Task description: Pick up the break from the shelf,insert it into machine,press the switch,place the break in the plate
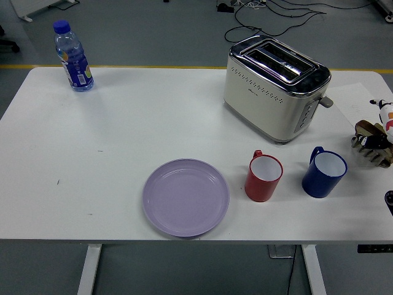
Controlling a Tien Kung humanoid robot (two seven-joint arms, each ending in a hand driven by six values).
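1. At the far left corner of the white table (123,123) stands a water bottle (73,56) with a blue cap, upright and well apart from everything else.
2. Near the front edge, left of centre, lies an empty lilac plate (186,197). This is where the bread should finish.
3. Just right of the plate stand a red mug (264,177) and then a blue mug (324,173), both upright.
4. Behind the mugs sits a cream and chrome toaster (276,87), its two slots open upward and empty, with its lever (326,101) on the right end.
5. At the far right edge is a small wooden rack (371,139), the shelf. A brown slice of bread stands in it.
6. The right hand (382,123) shows only as a few dark and white parts touching or just over the rack. I cannot tell whether it holds anything.
7. The left hand is out of view.
8. Judgement: the first step is in hand, taking the bread from the rack. Next, the hand must close on a slice, then carry it left to a toaster slot.
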